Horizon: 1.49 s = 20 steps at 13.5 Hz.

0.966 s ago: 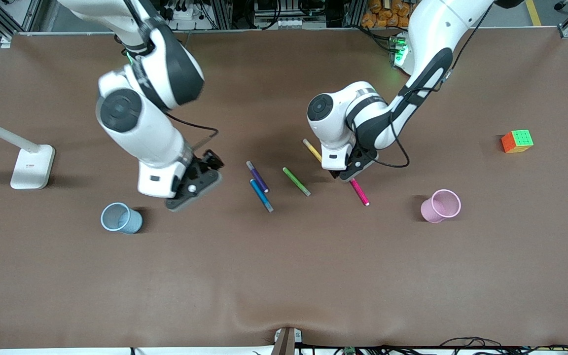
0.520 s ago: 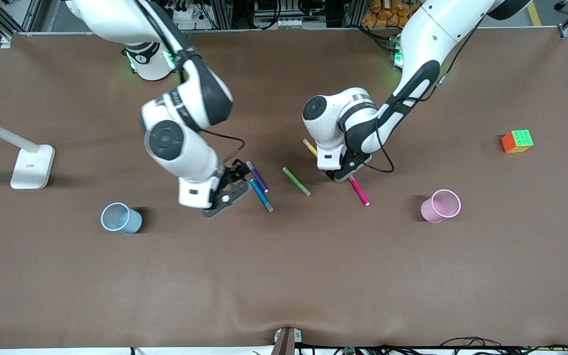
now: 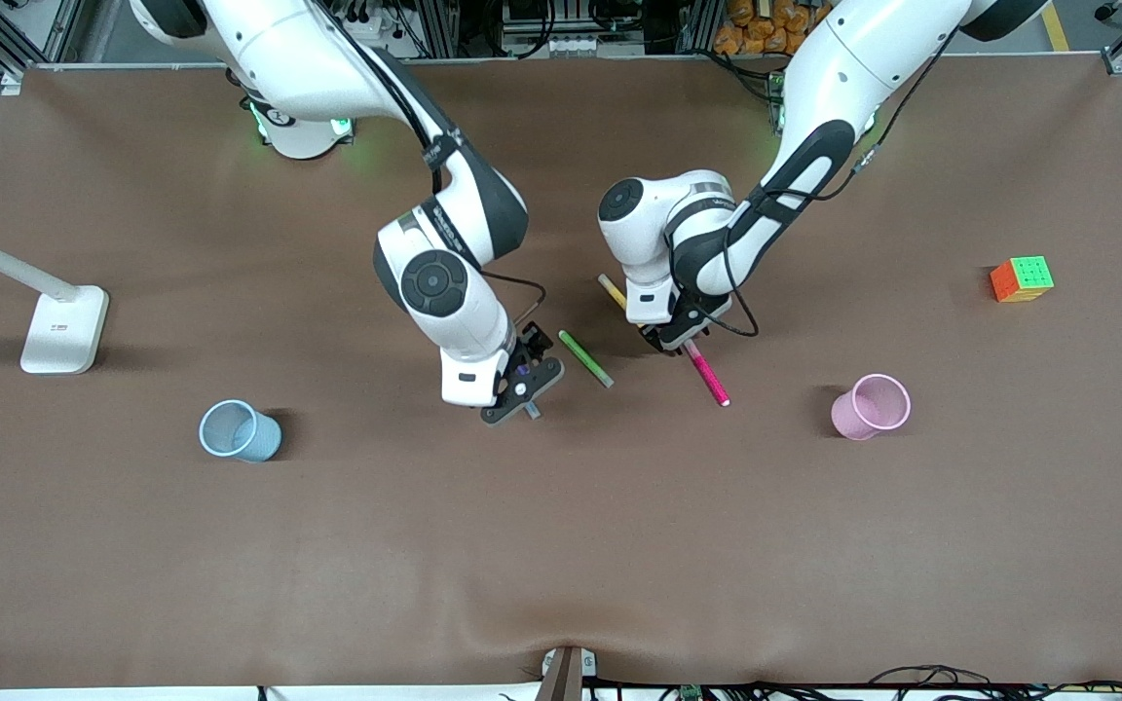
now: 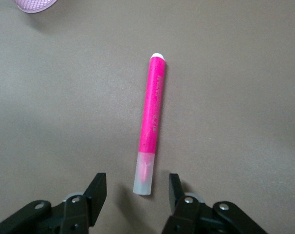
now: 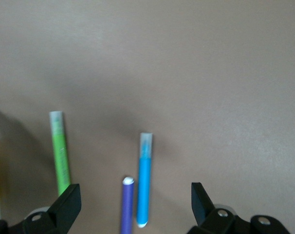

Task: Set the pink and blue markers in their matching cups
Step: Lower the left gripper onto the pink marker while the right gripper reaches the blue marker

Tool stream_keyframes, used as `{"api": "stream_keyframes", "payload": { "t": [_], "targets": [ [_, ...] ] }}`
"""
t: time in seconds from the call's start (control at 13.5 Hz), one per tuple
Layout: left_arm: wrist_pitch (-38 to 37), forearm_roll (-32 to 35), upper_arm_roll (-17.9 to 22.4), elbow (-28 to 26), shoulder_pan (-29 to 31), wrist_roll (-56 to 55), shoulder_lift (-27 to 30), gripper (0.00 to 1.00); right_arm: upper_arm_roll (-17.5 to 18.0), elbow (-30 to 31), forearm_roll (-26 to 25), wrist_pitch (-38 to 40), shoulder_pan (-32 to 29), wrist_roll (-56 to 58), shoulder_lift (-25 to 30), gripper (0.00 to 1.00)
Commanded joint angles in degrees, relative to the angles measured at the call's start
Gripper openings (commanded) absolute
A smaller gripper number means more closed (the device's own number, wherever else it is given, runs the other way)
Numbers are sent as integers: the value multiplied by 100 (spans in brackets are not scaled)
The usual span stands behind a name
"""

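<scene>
The pink marker (image 3: 709, 380) lies on the brown table, between the green marker and the pink cup (image 3: 871, 407). My left gripper (image 3: 673, 341) is open low over the marker's end that is farther from the front camera. In the left wrist view the marker (image 4: 152, 126) has its pale end between the open fingers of the left gripper (image 4: 136, 187). My right gripper (image 3: 520, 387) is open over the blue marker (image 5: 144, 187) and the purple marker (image 5: 127, 204), which lie side by side. Only the blue marker's grey tip (image 3: 532, 413) shows in the front view. The blue cup (image 3: 240, 430) stands toward the right arm's end.
A green marker (image 3: 585, 358) lies between the two grippers, and a yellow marker (image 3: 612, 292) lies partly under the left arm's wrist. A colourful cube (image 3: 1022, 279) sits toward the left arm's end. A white lamp base (image 3: 64, 329) stands toward the right arm's end.
My right arm has swung from beside the blue cup to over the blue and purple markers. My left gripper has shifted slightly over the pink marker's end.
</scene>
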State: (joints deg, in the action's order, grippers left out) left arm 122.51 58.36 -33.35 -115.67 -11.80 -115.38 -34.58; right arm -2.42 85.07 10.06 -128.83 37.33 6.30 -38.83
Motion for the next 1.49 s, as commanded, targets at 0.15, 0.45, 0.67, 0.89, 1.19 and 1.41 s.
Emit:
{"api": "stream_keyframes", "payload": {
  "t": [0.15,0.45,0.67,0.89,1.19,1.41],
  "targets": [
    [203,421,-23,-219,82,-362,100,55,-30,-482,-136,-168,28,-138,-572,100],
    [325,877,-23,-438,99,-791,118,53,-30,-676,-328,-221,160,-217,-880,100],
    [370,1142,-23,-518,108,-1118,110,52,-30,-685,-391,-291,169,-243,-995,100],
    [370,1142,-23,-518,108,-1135,109,43,-30,-685,-391,-590,169,-313,-1127,100],
    [379,1133,-23,-518,117,-1135,136,22,-39,-685,-409,-625,257,-507,-1189,100],
    [379,1133,-23,-509,117,-1144,145,0,-30,-667,-461,-634,257,-516,-1232,100]
  ]
}}
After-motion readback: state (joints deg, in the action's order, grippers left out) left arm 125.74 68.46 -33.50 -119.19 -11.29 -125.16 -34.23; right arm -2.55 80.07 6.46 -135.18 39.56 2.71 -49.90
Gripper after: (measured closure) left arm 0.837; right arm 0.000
